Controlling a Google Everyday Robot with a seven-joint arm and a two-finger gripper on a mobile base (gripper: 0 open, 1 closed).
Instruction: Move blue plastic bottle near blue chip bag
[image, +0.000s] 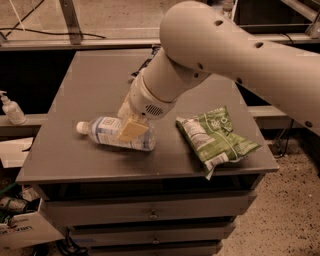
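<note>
The blue plastic bottle (112, 134) lies on its side near the front left of the grey cabinet top (95, 85), white cap pointing left. My gripper (132, 128) is down on the bottle's middle, its tan pad covering part of the label. The large beige arm (210, 45) reaches in from the upper right. The blue chip bag is almost wholly hidden behind the arm; only a dark sliver (141, 66) shows at the arm's left edge near the back of the top.
A green and white snack bag (214, 137) lies at the front right, close to the edge. A white pump dispenser bottle (11, 109) stands on a lower shelf at the far left. Drawers (150, 212) run below the top.
</note>
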